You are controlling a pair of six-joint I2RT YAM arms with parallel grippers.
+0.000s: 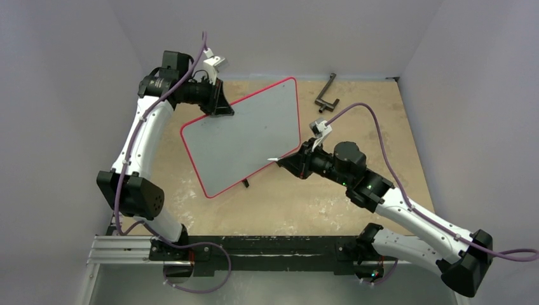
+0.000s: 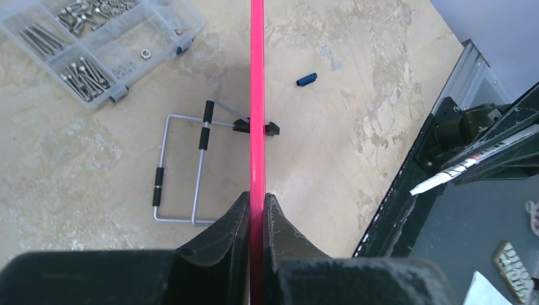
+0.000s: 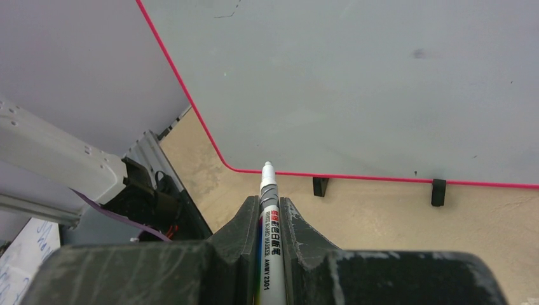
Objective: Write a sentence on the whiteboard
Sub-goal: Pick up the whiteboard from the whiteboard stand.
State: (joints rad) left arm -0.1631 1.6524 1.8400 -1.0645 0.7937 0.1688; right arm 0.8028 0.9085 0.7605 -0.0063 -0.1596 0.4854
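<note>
Left fingers (image 2: 224,236) and right fingers (image 3: 236,236) both clamp tight.

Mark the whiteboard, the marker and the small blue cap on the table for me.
whiteboard (image 1: 245,136), top view, bare middle of its white face.
marker (image 3: 267,190), right wrist view, barrel just below the tip.
blue cap (image 2: 306,79), left wrist view, middle of its side.

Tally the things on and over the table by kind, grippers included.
whiteboard: 1
marker: 1
grippers: 2, left gripper and right gripper
compartment box: 1
wire stand: 1
blue cap: 1
black bar: 1
Total: 8
</note>
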